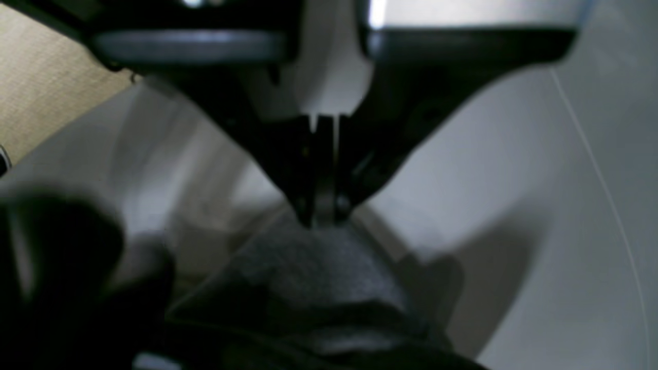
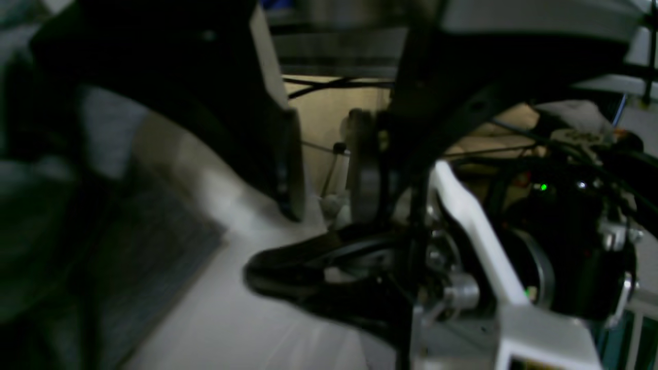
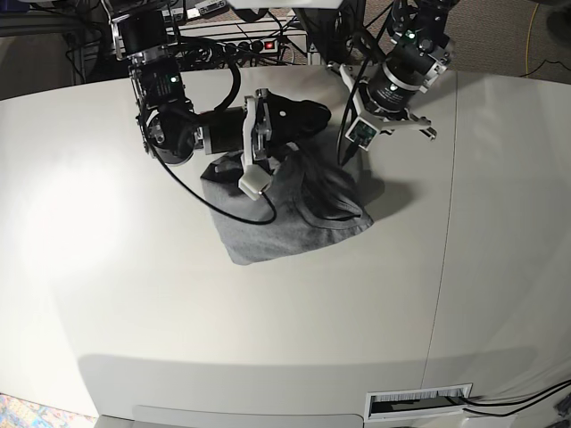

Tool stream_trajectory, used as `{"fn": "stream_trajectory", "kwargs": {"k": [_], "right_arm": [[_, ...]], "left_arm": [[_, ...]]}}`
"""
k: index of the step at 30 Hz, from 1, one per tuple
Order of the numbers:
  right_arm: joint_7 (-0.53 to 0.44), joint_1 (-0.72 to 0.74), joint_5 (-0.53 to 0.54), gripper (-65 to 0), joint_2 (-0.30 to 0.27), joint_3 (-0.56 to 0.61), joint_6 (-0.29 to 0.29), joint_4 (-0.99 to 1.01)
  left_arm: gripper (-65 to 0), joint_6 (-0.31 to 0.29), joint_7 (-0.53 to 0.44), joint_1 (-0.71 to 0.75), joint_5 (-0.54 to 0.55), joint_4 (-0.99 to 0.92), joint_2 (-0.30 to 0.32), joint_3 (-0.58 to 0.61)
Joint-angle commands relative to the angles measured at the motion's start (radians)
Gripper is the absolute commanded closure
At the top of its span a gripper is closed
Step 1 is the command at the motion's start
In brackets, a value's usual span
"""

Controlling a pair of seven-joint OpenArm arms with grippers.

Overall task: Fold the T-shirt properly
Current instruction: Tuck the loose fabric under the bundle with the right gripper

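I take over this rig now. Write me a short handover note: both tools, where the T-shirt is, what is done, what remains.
Left tool: shut, pinching grey cloth of the T-shirt at its far right edge.
Right tool: open, nothing between its fingers, over the shirt's far side.
T-shirt: bunched in a rough, compact shape at the far middle of the table, collar showing on top.
Done: shirt partly gathered.
Left: flatten the wrinkles, finish the folds, release.

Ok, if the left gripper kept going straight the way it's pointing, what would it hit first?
The grey T-shirt. The left gripper points down with its fingers together, their tips already at a raised fold of the fabric, apparently pinching it. The white table likely lies just beneath, though depth is unclear.
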State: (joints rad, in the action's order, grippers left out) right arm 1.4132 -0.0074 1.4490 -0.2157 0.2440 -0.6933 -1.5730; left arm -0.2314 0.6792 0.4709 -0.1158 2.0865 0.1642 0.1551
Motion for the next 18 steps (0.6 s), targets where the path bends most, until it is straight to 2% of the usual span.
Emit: {"fn": "stream_trajectory", "kwargs": {"k": [1,5,9,12,18], "right_arm": [[-0.017,0.024,0.034,-16.8,-0.003,-0.018,-0.005,-0.019],[-0.017,0.026,0.034,-16.8,-0.003,-0.081,-0.005,-0.03],[-0.017,0.009,0.025,-16.8,-0.021,-0.088,-0.005,-0.096],[-0.017,-0.009,-0.024,-16.8,-0.051,-0.088,-0.005,-0.147],[-0.017,-0.024,-0.18,-16.8,-0.051,-0.088,-0.005,-0.152]], "left_arm": [[0.0,0.006,-0.023,0.0,0.004,0.016,0.0,-0.002],[0.0,0.006,-0.026,0.0,0.005,0.016,0.0,-0.001],[0.0,0.006,-0.038,0.0,0.004,0.014,0.0,-0.001],[0.0,0.006,-0.039,0.0,0.005,0.002,0.0,-0.001],[0.0,0.006,-0.053,0.0,0.027,-0.013,0.0,-0.001]]}}
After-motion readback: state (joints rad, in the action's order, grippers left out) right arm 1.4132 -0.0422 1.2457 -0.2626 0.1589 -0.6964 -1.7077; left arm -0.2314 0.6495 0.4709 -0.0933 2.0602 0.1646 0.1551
